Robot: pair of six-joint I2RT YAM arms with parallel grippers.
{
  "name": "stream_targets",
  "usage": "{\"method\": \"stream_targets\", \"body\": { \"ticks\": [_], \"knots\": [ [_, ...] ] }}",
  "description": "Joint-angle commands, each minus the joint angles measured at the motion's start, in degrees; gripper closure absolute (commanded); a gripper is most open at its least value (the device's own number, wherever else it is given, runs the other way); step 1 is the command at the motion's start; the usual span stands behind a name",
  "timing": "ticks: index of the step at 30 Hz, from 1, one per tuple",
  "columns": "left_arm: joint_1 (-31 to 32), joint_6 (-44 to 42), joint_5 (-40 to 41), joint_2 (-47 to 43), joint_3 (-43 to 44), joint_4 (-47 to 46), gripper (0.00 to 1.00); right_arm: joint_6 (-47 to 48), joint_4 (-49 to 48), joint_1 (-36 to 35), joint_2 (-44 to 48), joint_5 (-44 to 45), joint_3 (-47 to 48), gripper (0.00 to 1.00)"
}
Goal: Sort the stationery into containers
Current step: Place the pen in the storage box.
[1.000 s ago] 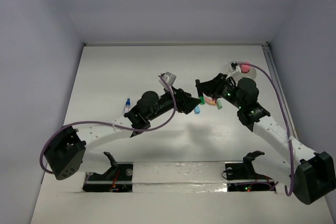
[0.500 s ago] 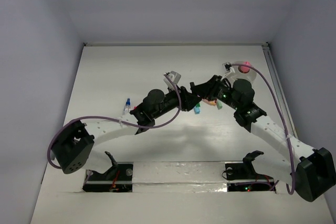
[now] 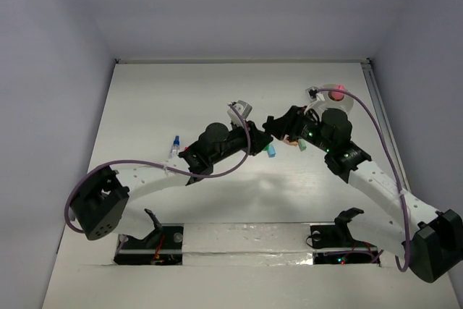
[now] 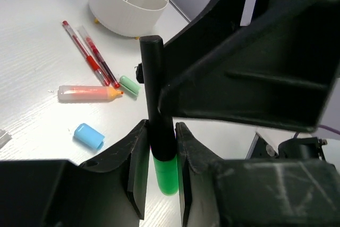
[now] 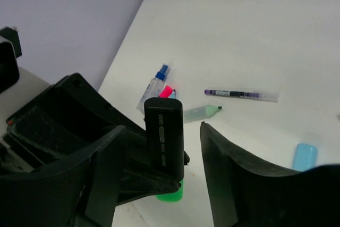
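Black marker [image 5: 164, 131] inside spread right pincer [image 5: 159, 128]

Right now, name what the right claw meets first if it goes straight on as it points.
The black green-ended marker gripped by the left claw: it stands between the right claw's open fingers, probably right ahead; depth is unclear.

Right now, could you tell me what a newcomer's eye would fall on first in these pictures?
The two grippers, close together mid-table, stand out: the left gripper is shut on an upright black marker with a green end, and the right gripper stands open around its top. Beyond them sits a white divided cup, with two red pens and an orange highlighter lying loose beside it.
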State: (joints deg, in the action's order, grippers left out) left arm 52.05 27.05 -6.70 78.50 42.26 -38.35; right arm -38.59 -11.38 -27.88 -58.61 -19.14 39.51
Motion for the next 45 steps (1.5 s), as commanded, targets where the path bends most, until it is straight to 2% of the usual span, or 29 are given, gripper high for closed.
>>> {"method": "stream_targets", "body": {
  "ticks": [1, 2, 4, 11, 18, 20, 21, 23, 27, 30, 32, 34, 35, 38, 39, 41, 45],
  "knots": [
    [0.0, -4.2, -4.3, -3.5, 0.3, -2.7, 1.0, 4.2, 5.1, -1.1, 3.0, -2.6, 4.1, 0.34],
    [0.0, -4.5, -7.1, -4.5, -0.6, -3.6, 1.0, 5.4, 5.1, -1.1, 3.9, -2.9, 4.2, 0.23],
    [0.0, -4.5, -10.1, -5.5, -1.4, -4.5, 1.0, 6.8, 5.0, -1.1, 4.6, -4.1, 4.3, 0.17],
    [0.0, 1.6, -23.0, -8.6, -4.6, -13.2, 1.0, 8.4, 2.2, -1.1, 6.1, -11.2, 4.3, 0.13],
    [0.0, 6.3, -28.0, -8.9, -4.9, -19.0, 1.0, 5.1, -2.9, -1.1, 7.7, -16.3, 3.4, 0.33],
    [0.0, 6.3, -27.9, -8.9, -4.7, -19.0, 1.0, 4.8, -3.1, -1.1, 8.2, -16.7, 3.2, 0.43],
    [0.0, 6.4, -27.9, -8.9, -4.7, -19.0, 1.0, 4.2, -3.3, -1.1, 8.3, -16.8, 3.1, 0.53],
    [0.0, 6.4, -27.1, -9.1, -4.9, -18.9, 1.0, 4.0, -3.2, -1.1, 8.9, -17.3, 2.9, 0.6],
    [0.0, 6.4, -24.9, -9.7, -5.3, -18.5, 1.0, 3.6, -2.0, -1.1, 9.0, -17.5, 3.3, 0.84],
    [0.0, 6.3, -23.5, -10.1, -5.3, -17.9, 1.0, 3.2, -1.7, -1.1, 9.0, -17.3, 3.5, 0.97],
    [0.0, 6.3, -22.6, -10.6, -5.5, -17.7, 1.0, 2.9, -1.8, -1.1, 9.0, -16.3, 3.5, 1.0],
    [0.0, 6.4, -21.1, -11.0, -5.8, -17.5, 0.91, 2.8, -1.9, -1.1, 9.0, -15.1, 3.5, 1.0],
    [0.0, 6.2, -20.6, -11.5, -5.9, -17.3, 0.78, 2.9, -1.8, -1.1, 9.0, -14.6, 3.5, 1.0],
    [-0.5, 5.6, -19.3, -12.7, -6.3, -16.4, 0.49, 3.0, -2.1, -1.1, 8.6, -12.1, 3.4, 1.0],
    [-0.5, 5.0, -19.1, -13.2, -6.4, -16.2, 0.36, 3.2, -2.1, -1.1, 8.3, -10.8, 3.5, 1.0],
    [-0.5, 4.3, -17.9, -14.5, -6.7, -15.2, 0.26, 3.5, -2.6, -1.1, 7.5, -9.3, 3.5, 1.0],
    [-0.5, 1.6, -14.1, -17.5, -6.8, -11.1, 0.04, 3.9, -5.6, -0.4, 6.0, -1.2, 3.2, 1.0]
  ]
}}
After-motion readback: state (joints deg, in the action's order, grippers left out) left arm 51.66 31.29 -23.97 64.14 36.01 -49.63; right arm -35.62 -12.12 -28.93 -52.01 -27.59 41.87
